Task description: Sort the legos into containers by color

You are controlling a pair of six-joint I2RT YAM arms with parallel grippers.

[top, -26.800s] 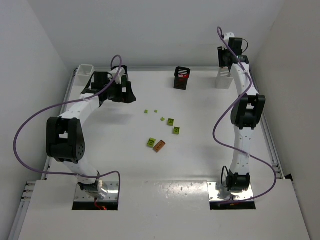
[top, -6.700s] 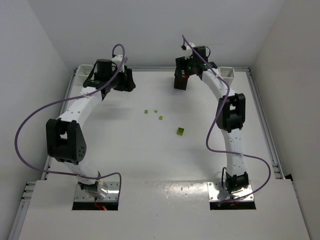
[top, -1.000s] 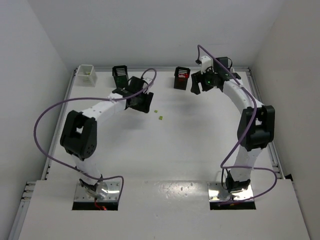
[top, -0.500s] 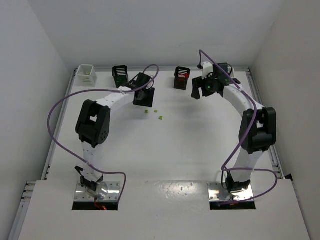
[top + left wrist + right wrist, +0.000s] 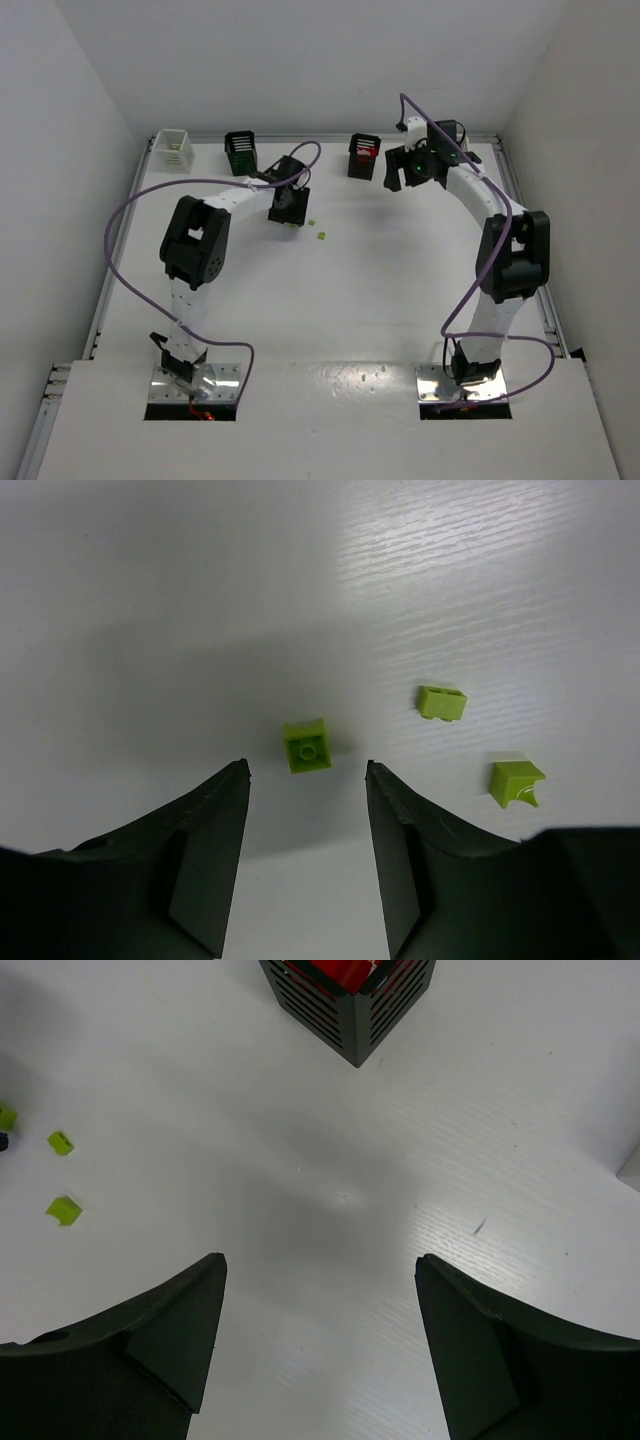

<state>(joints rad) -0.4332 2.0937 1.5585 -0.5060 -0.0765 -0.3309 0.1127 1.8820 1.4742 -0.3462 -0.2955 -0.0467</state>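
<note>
Three small yellow-green legos lie on the white table. In the left wrist view one single-stud lego [image 5: 307, 745] sits just beyond the tips of my left gripper [image 5: 307, 770], which is open and empty. Two more legos [image 5: 441, 701] [image 5: 516, 782] lie to its right. From above, my left gripper [image 5: 288, 210] hovers beside the loose legos [image 5: 322, 236]. My right gripper [image 5: 320, 1260] is open and empty over bare table, near the black container holding red legos [image 5: 350, 1000] [image 5: 365, 155].
A white container [image 5: 173, 150] stands at the back left and a black container [image 5: 240, 152] holding green legos next to it. A white corner [image 5: 632, 1170] shows at the right edge of the right wrist view. The right arm [image 5: 505, 250] arches along the right side.
My left gripper has swung right and forward from near the black container to the yellow-green legos, its jaws narrowing by about half. The right gripper has also moved and opened wider.
</note>
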